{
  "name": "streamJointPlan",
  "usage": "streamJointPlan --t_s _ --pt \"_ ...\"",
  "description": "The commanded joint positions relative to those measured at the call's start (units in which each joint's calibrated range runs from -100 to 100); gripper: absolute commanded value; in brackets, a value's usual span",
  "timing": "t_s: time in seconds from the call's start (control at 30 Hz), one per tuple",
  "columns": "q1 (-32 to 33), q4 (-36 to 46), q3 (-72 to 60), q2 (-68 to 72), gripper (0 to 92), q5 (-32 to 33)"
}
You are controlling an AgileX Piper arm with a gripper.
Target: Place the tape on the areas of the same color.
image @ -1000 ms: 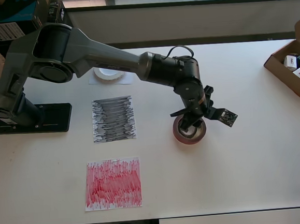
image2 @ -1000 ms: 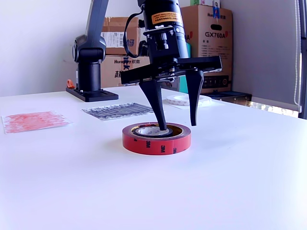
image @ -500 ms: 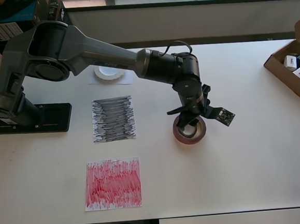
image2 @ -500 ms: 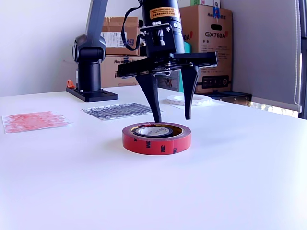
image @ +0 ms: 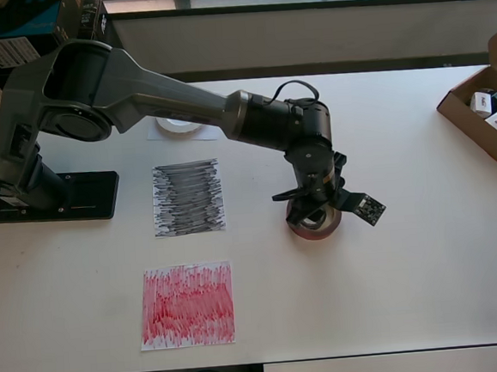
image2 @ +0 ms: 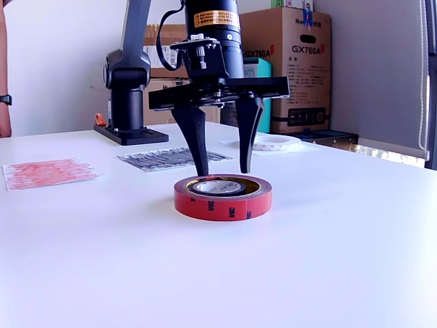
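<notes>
At the far left of the overhead view my base (image: 56, 197) is bolted to the white table (image: 412, 294), and my arm (image: 164, 93) reaches out from it across the top. Just beside the base lies the black sheet (image: 188, 198), and nearer the table's front edge the red sheet (image: 187, 304), both bare. Toward the back, partly hidden under my arm, the white ring (image: 173, 125) rests on the white sheet (image: 160, 134); in the exterior view it shows behind my fingers, on that view's right. Further right my gripper (image2: 222, 171) hangs over the red roll (image2: 222, 197), which lies flat on the bare table, well apart from the red sheet. My jaws are spread and hold nothing; in the exterior view both tips sit close above the roll, without touching it as far as I can tell. From above, my wrist covers much of the roll. At the far right edge an open cardboard box (image: 483, 103) holds small packets. Stacked cartons (image2: 290, 61) stand behind the table in the exterior view.
</notes>
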Motion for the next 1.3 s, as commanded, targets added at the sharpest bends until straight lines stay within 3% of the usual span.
streamJointPlan --t_s 0.0,1.27 --pt "-0.3 0.1 0.0 -0.2 52.6 0.1" --pt "1.0 -0.9 -0.3 2.6 52.6 1.2"
